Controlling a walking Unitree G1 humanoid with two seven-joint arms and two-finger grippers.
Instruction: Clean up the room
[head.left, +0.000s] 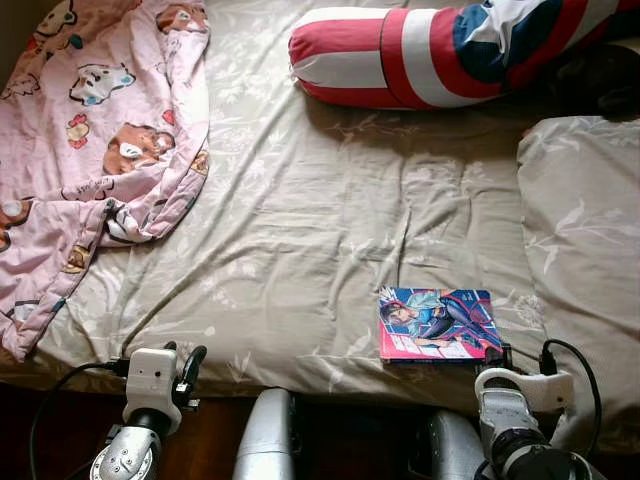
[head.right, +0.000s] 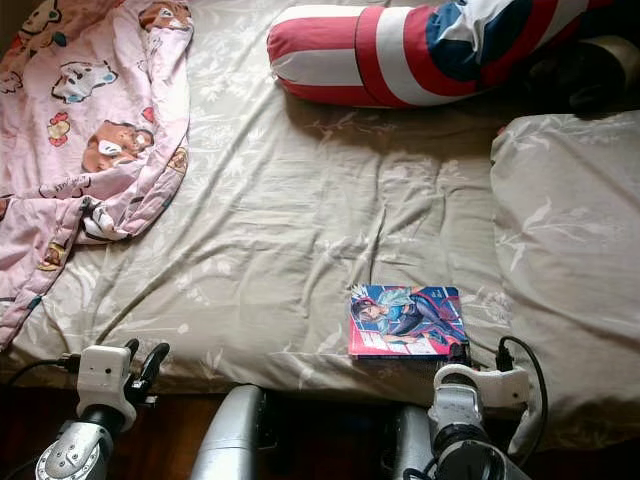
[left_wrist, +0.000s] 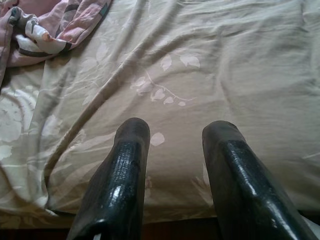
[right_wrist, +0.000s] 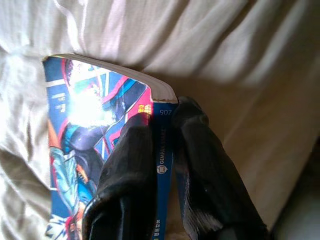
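Observation:
A comic book (head.left: 438, 324) with a blue and red cover lies flat on the beige bed sheet (head.left: 300, 240), near the bed's front edge on the right. My right gripper (head.left: 503, 353) is at the book's near right corner. In the right wrist view its two black fingers (right_wrist: 130, 150) clamp the book's blue spine (right_wrist: 164, 150), one on the cover and one on the outer side. My left gripper (head.left: 186, 360) hovers at the bed's front edge on the left, open, with bare sheet between its fingertips (left_wrist: 132, 135).
A rumpled pink cartoon blanket (head.left: 95, 130) covers the bed's left side. A red, white and blue bolster (head.left: 430, 50) lies across the far end. A beige pillow (head.left: 585, 220) sits at the right. Dark floor runs below the bed's edge.

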